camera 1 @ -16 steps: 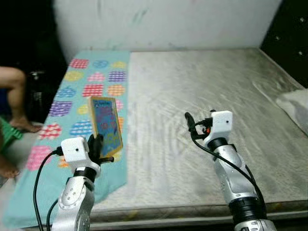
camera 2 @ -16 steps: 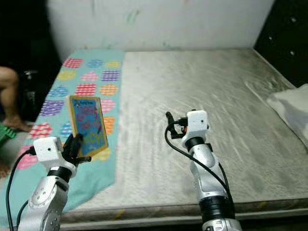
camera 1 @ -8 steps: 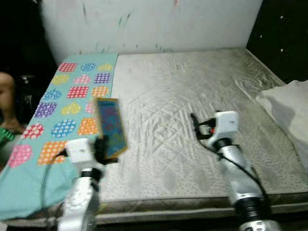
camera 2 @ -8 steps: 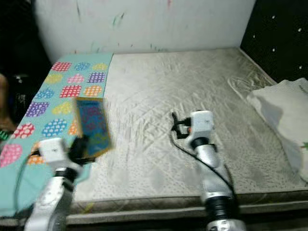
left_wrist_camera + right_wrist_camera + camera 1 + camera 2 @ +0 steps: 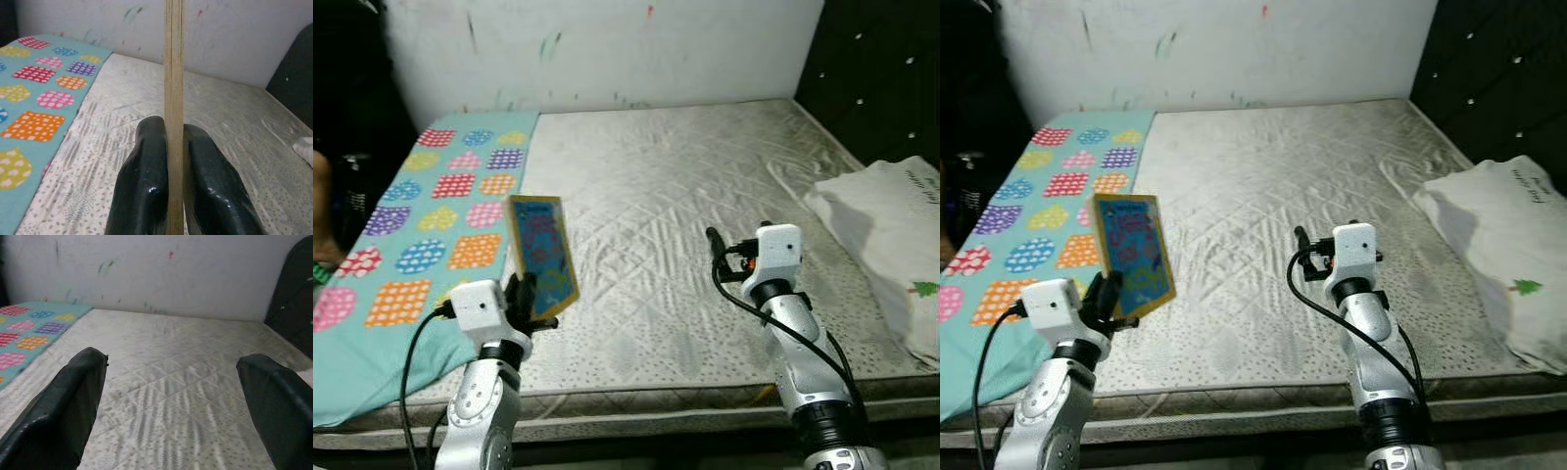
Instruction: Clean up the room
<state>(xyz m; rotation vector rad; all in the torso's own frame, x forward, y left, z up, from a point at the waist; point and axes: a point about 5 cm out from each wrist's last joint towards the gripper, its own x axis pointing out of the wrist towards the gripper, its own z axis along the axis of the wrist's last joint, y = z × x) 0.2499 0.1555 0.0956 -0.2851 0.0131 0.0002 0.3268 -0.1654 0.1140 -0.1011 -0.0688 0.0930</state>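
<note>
Cardboard book [image 5: 542, 257] standing upright above mattress [image 5: 685, 186] edge, left gripper [image 5: 173, 161] fingers pinching only its bottom edge (thin grip), so risking tilting, slipping out. Right gripper [image 5: 171, 401] hanging wide open, holding nothing.

Reading this as bedroom in lived-in home. I see bare quilted mattress [image 5: 685, 196] taking up most of room, no fitted sheet. Teal blanket [image 5: 401, 245] with coloured patches laid along its left side. White pillow [image 5: 1498, 255] at right edge. Dark tufted headboard [image 5: 881, 78] on right. White wall [image 5: 607, 49] behind bed carries crayon-like scribbles, paint flecks. Plainly domestic.
</note>
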